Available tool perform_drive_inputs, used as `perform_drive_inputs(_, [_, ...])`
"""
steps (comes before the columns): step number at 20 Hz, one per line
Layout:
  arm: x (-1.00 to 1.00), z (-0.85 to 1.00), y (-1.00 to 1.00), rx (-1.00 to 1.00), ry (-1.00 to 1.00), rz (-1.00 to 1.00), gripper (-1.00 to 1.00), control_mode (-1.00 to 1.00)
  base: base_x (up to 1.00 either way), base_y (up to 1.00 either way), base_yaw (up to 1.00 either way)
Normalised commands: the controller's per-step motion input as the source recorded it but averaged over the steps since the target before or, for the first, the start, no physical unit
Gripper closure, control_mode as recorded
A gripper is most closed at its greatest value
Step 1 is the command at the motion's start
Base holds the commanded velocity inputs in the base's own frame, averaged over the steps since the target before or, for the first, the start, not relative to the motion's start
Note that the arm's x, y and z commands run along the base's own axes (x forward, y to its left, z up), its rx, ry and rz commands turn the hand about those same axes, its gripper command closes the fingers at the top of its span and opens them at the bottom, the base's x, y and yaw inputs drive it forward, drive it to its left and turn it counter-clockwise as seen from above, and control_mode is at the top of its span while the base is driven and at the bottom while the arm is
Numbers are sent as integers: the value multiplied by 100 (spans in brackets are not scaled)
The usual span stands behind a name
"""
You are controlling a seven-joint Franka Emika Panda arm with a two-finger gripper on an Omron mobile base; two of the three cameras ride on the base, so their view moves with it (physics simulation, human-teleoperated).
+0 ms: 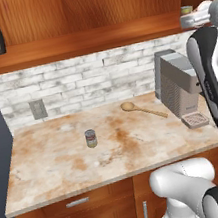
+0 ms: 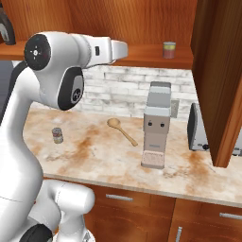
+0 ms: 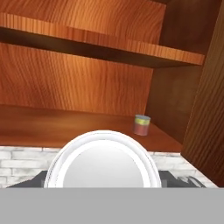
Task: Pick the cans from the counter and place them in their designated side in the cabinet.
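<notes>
Up at shelf height, the gripper [image 3: 103, 175] faced into the cabinet [image 3: 87, 83], gripping a can [image 3: 103, 162] whose round silver top hid the fingertips — probably the red one, carried to its side of the shelf [image 3: 52, 124]. Ahead and to its right, a small green-and-pink can [image 3: 141, 124] stood near the cabinet's corner, apart from the gripper. Well below and behind, the olive-grey can [image 1: 91, 138] waited upright on the counter [image 1: 51, 172], untouched — likely next — with a wooden spoon [image 1: 141, 109] and coffee machine [image 1: 178, 88] farther along.
</notes>
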Motion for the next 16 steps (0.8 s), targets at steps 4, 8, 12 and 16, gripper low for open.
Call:
perform_drive_inputs(4, [17, 0, -4, 0, 0, 0, 100, -100, 0, 0, 0])
perform_drive_inputs(8, [17, 0, -3, 0, 0, 0, 100, -100, 0, 0, 0])
perform_drive_inputs(12, [16, 0, -5, 0, 4, 0, 100, -100, 0, 0, 0])
perform_drive_inputs(16, [16, 0, -6, 2, 7, 0, 100, -100, 0, 0, 0])
